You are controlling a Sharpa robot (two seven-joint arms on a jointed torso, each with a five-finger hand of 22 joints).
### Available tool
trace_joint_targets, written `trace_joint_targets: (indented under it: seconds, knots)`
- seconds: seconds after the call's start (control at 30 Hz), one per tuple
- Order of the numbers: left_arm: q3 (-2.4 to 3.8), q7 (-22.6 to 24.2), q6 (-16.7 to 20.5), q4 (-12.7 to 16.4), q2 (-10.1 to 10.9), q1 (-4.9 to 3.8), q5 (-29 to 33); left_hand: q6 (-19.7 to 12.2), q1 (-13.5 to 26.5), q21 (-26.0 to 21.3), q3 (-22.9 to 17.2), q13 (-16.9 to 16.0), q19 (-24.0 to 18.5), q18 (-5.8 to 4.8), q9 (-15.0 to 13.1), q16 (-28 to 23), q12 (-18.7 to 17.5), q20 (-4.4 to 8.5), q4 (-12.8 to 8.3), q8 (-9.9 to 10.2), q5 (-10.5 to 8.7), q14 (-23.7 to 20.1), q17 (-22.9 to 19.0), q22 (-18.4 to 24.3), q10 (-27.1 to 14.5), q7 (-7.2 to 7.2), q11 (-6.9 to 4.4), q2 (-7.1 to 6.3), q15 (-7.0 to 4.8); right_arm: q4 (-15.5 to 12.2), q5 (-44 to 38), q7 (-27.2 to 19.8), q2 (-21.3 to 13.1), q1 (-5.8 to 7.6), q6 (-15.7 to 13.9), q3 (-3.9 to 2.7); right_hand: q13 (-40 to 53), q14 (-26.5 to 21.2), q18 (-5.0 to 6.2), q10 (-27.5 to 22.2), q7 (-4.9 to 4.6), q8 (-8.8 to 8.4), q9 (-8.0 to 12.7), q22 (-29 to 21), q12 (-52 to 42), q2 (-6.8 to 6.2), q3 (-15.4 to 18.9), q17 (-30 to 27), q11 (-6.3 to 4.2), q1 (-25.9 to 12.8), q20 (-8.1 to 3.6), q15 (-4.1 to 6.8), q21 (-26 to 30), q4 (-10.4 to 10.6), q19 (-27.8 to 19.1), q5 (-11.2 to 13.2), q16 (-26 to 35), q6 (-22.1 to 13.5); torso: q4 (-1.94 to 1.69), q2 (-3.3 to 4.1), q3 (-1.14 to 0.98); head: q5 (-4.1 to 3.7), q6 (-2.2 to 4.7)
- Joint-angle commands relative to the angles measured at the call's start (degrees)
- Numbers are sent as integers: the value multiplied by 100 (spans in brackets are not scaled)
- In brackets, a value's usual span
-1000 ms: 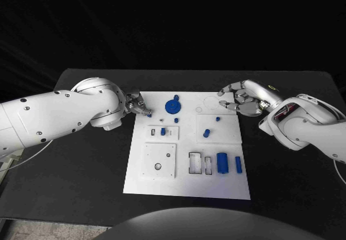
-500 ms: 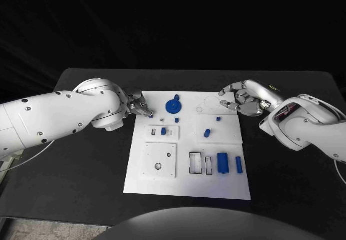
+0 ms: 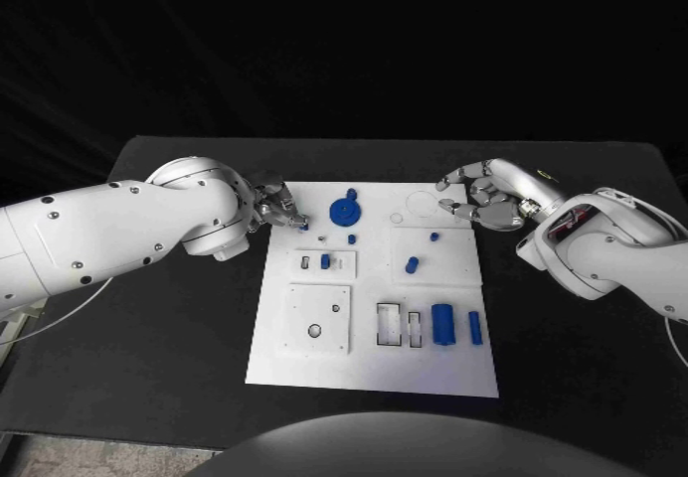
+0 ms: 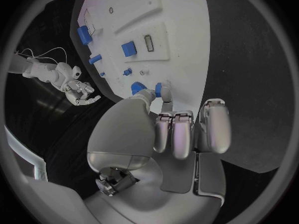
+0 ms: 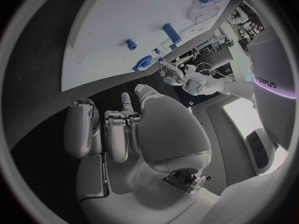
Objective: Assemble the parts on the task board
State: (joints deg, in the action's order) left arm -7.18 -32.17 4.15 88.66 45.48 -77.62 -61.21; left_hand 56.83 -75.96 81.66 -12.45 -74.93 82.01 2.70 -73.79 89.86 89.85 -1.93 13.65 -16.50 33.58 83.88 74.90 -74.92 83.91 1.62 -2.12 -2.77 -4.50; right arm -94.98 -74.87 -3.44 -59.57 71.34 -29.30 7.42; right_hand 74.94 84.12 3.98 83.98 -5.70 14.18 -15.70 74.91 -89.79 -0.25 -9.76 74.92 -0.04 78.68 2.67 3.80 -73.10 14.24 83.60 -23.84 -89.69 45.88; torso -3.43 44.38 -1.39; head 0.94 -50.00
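Note:
The white task board lies in the middle of the black table. My left hand is at the board's far left corner and pinches a small blue part between thumb and a finger; the left wrist view shows that part at the fingertips, just over the board's edge. A round blue disc sits close to the right of it. My right hand hovers over the far right corner with its fingers curled in and nothing in them.
Other blue parts stay on the board: a small peg, a piece in a slot, a peg, a slanted piece, a cylinder and a bar. Two rectangular sockets lie beside them.
My left hand has edged slightly to the right along the board's far left corner with the small blue part. The right hand has hardly moved.

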Motion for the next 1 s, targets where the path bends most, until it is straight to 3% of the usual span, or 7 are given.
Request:
trace_joint_targets:
  seconds: [0.03,0.33,0.5,0.63,0.77,1.0]
  knots:
    - [-1,56,95,45,14,1,153,39,-7,-21,-108,-1507,-7,-1,-4,14,15,22,-61,18,-37,612,1510,-1022,609,-57,-42,-51,-32,5,53,-2,3,-6,45,0,1506,572,-29,602,8,-33,4,1025,-21,-8,-47,1465,20,45,25,-43,25,1,-30,-33,28,36,4,-4,-5,-2,0]
    - [-33,-129,118,490,271,1,-167,61,55,-26,-201,-1507,-6,-1,-3,14,15,21,-51,21,-62,612,1510,-1026,609,-53,-39,-81,-31,-2,64,1,-8,-9,25,0,1506,570,-28,602,6,-34,7,1023,-21,-8,-56,1463,21,54,26,-44,32,-7,-34,-40,32,37,9,-6,-6,-5,0]
    - [-108,-256,193,812,467,1,-428,69,82,-13,-246,-1507,8,-5,2,14,15,21,-46,27,-72,612,1510,-1036,609,-54,-40,-92,-31,-17,69,1,-21,-12,17,0,1506,570,-27,602,5,-34,9,1022,-21,-12,-60,1461,22,60,26,-44,35,-13,-35,-45,34,37,6,1,-3,8,0]
    - [-221,-348,208,1026,637,2,-546,79,170,-5,-351,-1507,22,-8,57,14,15,20,-19,76,-114,612,1510,-1047,609,-51,-39,-123,-31,-38,74,8,-29,-13,20,0,1506,570,-27,602,5,-34,9,1022,-21,-12,-60,1461,22,60,26,-44,35,-13,-35,-45,34,37,5,2,-7,13,0]
    - [-323,-385,290,1191,763,4,-695,88,186,-7,-395,-1507,23,-8,76,14,15,20,-26,90,-128,612,1510,-1049,609,-53,-39,-138,-31,-49,77,16,-34,-14,28,0,1506,570,-27,602,5,-34,9,1022,-21,-12,-60,1461,22,60,26,-44,35,-13,-35,-45,34,37,-20,-3,-3,14,0]
    - [-390,-354,424,1325,837,18,-793,119,201,2,-495,-1507,36,-11,104,14,15,22,-53,105,-159,612,1510,-1059,609,-58,-44,-164,-35,-44,82,13,-15,-17,34,0,1506,569,-26,602,5,-36,13,1020,-21,-19,-71,1458,23,72,27,-45,41,-26,-38,-58,38,38,2,-2,1,79,0]
